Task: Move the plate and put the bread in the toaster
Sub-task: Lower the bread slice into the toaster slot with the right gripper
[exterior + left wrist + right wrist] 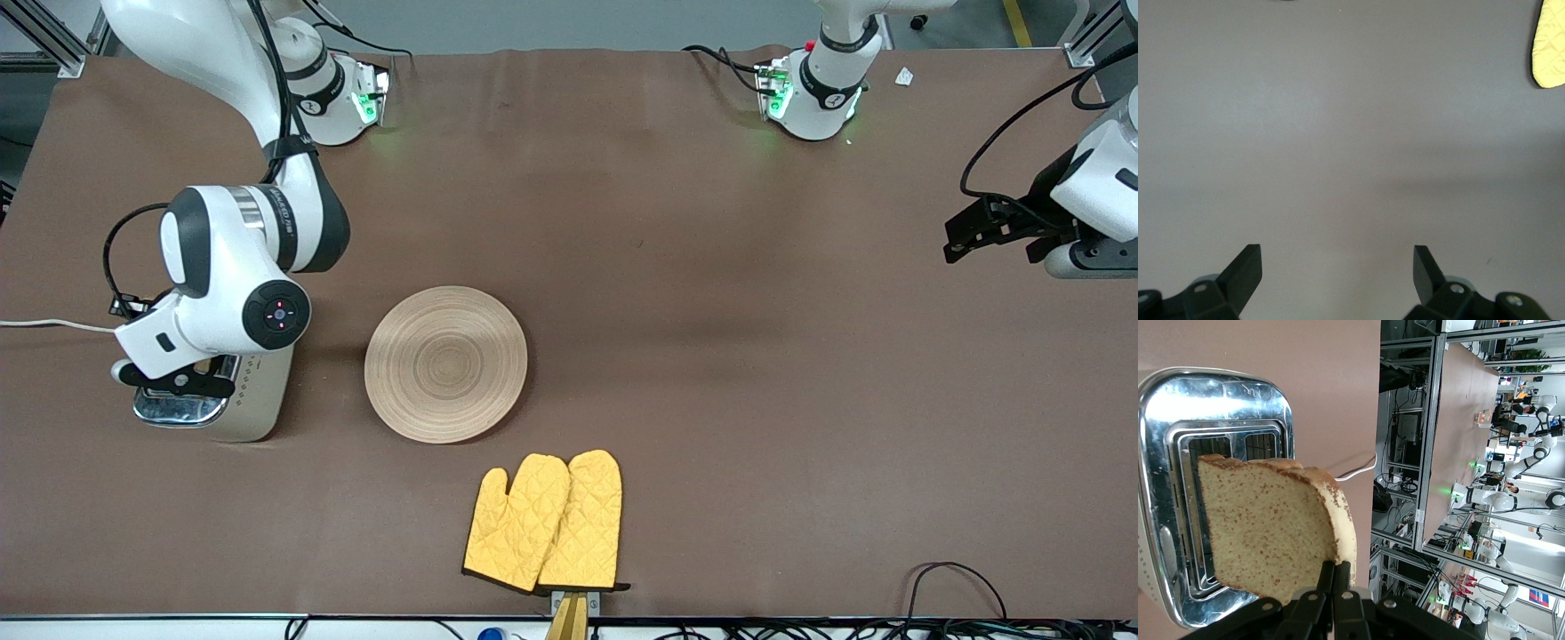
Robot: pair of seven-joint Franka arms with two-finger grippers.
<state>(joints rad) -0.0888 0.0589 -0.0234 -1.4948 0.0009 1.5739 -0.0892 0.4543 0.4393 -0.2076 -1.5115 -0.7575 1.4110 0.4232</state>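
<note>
Right gripper: the right gripper (1336, 577) hangs over the toaster (233, 404) at the right arm's end of the table, its fingers pinching the bread (1275, 530) by one edge.
Bread: the slice is held upright above the toaster's chrome top, just over the open slots (1225, 447); the wrist view shows its speckled face and darker crust. In the front view the arm hides it.
Toaster: it stands on the table (711, 356) beside the plate (445, 363), toward the right arm's end, with a white cord (53, 325) running off toward the table's edge. Whether the bread touches the toaster cannot be told.
Plate: the round wooden plate lies flat on the table with nothing on it, near the toaster but apart from it.
Oven mitts: a pair of yellow oven mitts (544, 523) lies nearer to the front camera than the plate, close to the table's edge.
Left gripper: the left gripper (1337, 267) waits in the air over bare table at the left arm's end, well apart from the plate, its fingers spread wide and holding nothing.
</note>
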